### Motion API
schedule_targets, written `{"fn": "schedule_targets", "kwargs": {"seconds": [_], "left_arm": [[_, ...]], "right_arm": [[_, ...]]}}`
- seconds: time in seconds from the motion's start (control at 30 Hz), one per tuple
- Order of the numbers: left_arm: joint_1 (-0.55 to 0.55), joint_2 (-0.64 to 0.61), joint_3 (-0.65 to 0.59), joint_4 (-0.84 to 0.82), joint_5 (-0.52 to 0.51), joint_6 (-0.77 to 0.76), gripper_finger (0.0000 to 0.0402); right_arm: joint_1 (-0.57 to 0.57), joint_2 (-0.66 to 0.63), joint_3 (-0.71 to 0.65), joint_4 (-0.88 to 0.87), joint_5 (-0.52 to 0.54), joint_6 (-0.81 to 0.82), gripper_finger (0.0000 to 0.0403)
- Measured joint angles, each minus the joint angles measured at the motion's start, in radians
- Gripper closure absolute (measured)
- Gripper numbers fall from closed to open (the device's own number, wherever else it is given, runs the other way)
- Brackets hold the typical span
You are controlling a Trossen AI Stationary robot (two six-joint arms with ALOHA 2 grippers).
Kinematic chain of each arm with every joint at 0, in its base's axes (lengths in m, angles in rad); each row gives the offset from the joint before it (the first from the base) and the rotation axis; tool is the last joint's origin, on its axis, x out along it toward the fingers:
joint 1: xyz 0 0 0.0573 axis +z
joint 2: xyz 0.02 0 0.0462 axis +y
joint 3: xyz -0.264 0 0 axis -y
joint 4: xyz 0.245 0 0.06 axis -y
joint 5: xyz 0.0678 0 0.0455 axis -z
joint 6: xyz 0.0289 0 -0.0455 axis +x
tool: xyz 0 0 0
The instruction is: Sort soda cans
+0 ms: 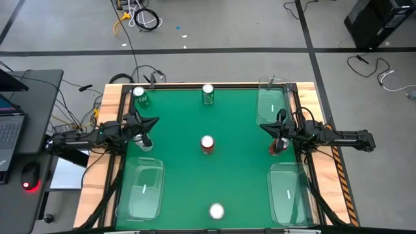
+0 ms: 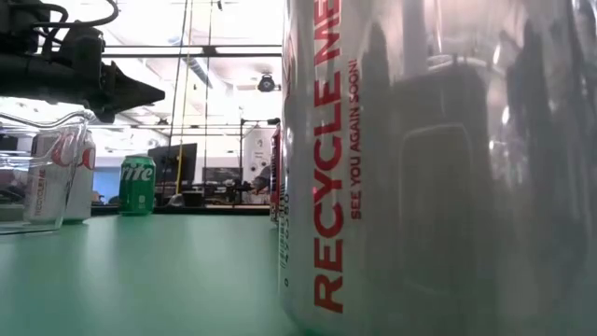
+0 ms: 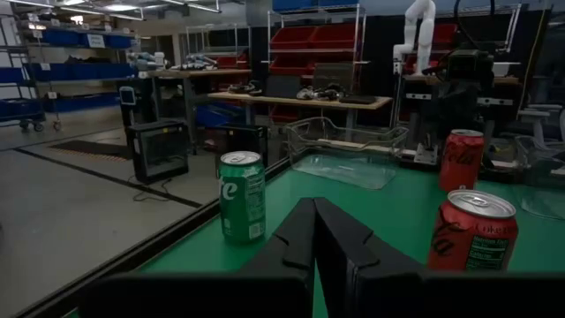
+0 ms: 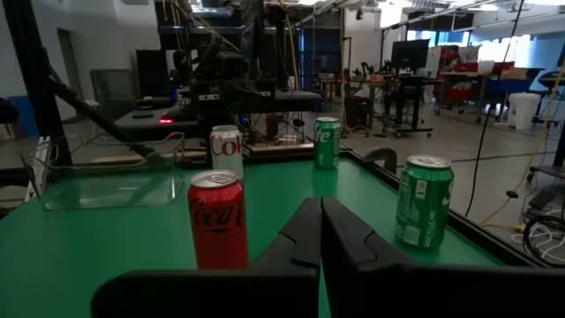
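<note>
Six cans stand upright on the green table. Two green cans (image 1: 139, 95) (image 1: 208, 94) are near the far edge, a red can (image 1: 207, 144) is at the centre, and a silver can (image 1: 216, 210) is at the near edge, filling the low view (image 2: 317, 168). A silver-grey can (image 1: 144, 142) stands just nearward of my left arm, and a second red can (image 1: 278, 146) just nearward of my right arm. My left gripper (image 1: 153, 121) (image 3: 313, 231) is shut and hovers at the left side, pointing at the centre. My right gripper (image 1: 263, 128) (image 4: 318, 228) is shut, facing it from the right.
Three clear plastic trays lie on the table: far right (image 1: 272, 104), near left (image 1: 140, 188), near right (image 1: 288, 192). Wooden rails (image 1: 110, 130) border both sides. The green surface between the grippers holds only the centre red can. A laptop and mouse (image 1: 29, 175) sit off the table's left.
</note>
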State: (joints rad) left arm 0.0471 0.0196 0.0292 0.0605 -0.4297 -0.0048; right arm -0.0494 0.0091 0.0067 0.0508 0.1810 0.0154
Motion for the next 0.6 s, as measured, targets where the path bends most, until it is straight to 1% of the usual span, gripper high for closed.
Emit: {"fn": "schedule_targets", "kwargs": {"seconds": [0.6], "left_arm": [[0.000, 0.000, 0.000, 0.000, -0.004, 0.016, 0.0390]], "right_arm": [[0.000, 0.000, 0.000, 0.000, 0.000, 0.000, 0.0401]]}}
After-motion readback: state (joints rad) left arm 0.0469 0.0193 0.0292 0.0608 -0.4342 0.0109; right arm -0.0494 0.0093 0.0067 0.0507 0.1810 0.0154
